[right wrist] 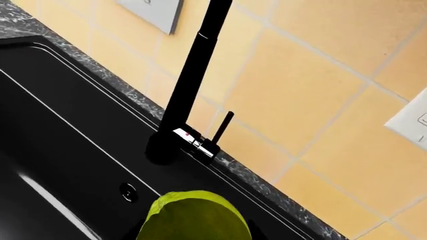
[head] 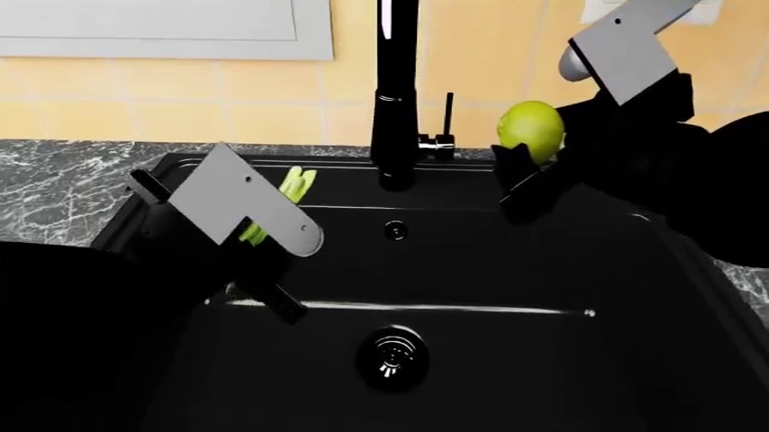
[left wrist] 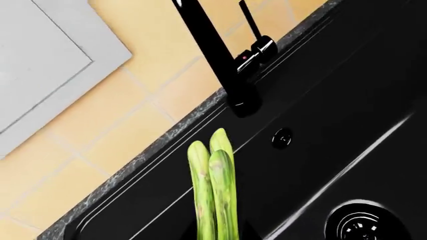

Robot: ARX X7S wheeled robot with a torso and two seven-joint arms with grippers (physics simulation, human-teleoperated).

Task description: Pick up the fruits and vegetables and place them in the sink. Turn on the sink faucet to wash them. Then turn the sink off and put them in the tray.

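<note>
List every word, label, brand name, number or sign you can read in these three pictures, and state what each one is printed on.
None: no readable text in any view.
The faucet carries only a small red dot near its chrome fitting, not a letter or number.
The drain has pale marks at its centre, too small to read.
The white wall plate shows faint lines, not legible writing.
The lemon-like fruit and the green stalks bear no label.

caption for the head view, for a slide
Both grippers over the black sink: left gripper holds asparagus stalks, right gripper holds the lemon.
</note>
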